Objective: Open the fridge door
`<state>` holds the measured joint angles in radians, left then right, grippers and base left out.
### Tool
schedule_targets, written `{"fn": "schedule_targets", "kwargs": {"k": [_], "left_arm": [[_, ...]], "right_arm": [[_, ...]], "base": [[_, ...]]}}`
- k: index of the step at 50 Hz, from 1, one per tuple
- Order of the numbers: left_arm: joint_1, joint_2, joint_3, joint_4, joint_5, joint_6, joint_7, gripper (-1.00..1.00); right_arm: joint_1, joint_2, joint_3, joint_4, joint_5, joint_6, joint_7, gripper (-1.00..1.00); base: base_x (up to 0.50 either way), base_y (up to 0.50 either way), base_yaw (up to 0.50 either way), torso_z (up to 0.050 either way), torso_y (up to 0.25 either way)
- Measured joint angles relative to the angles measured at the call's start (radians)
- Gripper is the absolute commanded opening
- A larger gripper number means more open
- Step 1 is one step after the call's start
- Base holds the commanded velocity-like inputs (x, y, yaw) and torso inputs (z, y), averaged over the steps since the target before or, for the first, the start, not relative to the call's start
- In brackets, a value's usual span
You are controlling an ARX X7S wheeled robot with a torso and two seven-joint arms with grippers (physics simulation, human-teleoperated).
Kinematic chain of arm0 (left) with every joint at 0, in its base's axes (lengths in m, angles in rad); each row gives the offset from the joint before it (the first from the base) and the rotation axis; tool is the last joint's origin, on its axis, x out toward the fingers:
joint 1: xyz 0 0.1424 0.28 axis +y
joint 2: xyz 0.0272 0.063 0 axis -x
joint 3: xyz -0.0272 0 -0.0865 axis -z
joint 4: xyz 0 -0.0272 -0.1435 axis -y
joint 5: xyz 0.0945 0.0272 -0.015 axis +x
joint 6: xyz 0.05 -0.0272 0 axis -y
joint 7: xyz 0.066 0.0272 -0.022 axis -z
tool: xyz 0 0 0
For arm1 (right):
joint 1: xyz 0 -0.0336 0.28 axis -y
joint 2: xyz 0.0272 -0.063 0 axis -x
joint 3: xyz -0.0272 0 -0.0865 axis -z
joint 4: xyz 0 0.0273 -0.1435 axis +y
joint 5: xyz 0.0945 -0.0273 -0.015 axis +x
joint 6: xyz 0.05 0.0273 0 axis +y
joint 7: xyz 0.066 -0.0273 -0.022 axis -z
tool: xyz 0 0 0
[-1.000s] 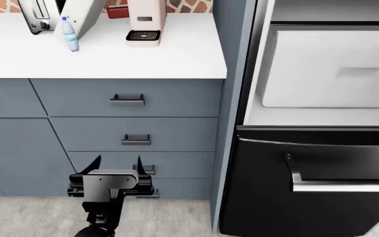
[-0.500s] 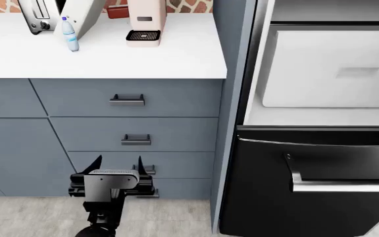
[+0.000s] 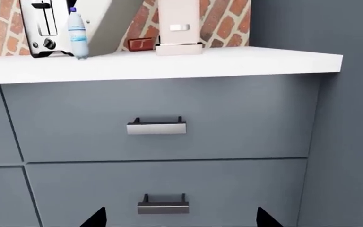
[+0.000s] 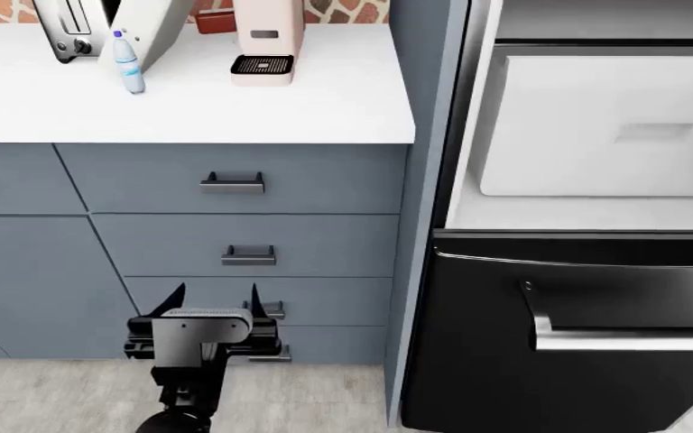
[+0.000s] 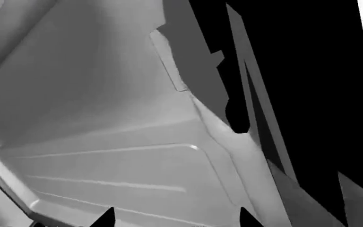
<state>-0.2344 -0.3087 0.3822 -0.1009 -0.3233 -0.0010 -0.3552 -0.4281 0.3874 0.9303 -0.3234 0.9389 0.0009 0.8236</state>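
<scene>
Left hand (image 4: pixel 217 302) is being held spread, empty, low by the drawers (image 4: pixel 235 244). The fridge (image 4: pixel 599 135) is showing its interior; fridge door probably swung out of view. Right hand (image 5: pixel 175 215), spread, risks being jammed inside.

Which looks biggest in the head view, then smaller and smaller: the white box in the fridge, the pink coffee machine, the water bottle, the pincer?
1. White box, by far the biggest.
2. Left pincer, though it sits nearer the camera, so that inflates it.
3. Pink coffee machine, partly cut off.
4. Water bottle, the smallest.
</scene>
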Motion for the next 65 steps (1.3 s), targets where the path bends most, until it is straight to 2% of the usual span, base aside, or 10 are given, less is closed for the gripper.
{"fn": "schedule_targets", "kwargs": {"k": [13, 37, 55, 65], "left_arm": [[0.001, 0.0, 0.003, -0.006, -0.004, 0.005, 0.002, 1.0], [-0.005, 0.001, 0.008, -0.02, -0.016, 0.01, 0.008, 1.0], [-0.003, 0.0, 0.012, -0.022, -0.02, 0.012, 0.007, 1.0], [-0.002, -0.001, 0.014, -0.023, -0.022, 0.012, 0.005, 1.0]], "right_arm": [[0.007, 0.065, 0.078, 0.141, 0.003, 0.026, 0.027, 1.0], [-0.051, 0.265, 0.173, 0.434, 0.081, 0.166, -0.064, 1.0], [-0.082, 0.383, 0.235, 0.663, 0.059, 0.197, -0.112, 1.0], [-0.085, 0.485, 0.245, 0.851, 0.045, 0.21, -0.215, 1.0]], "base": [[0.0, 0.0, 0.0, 0.0, 0.0], [0.0, 0.0, 0.0, 0.0, 0.0], [0.0, 0.0, 0.0, 0.0, 0.0], [0.0, 0.0, 0.0, 0.0, 0.0]]}}
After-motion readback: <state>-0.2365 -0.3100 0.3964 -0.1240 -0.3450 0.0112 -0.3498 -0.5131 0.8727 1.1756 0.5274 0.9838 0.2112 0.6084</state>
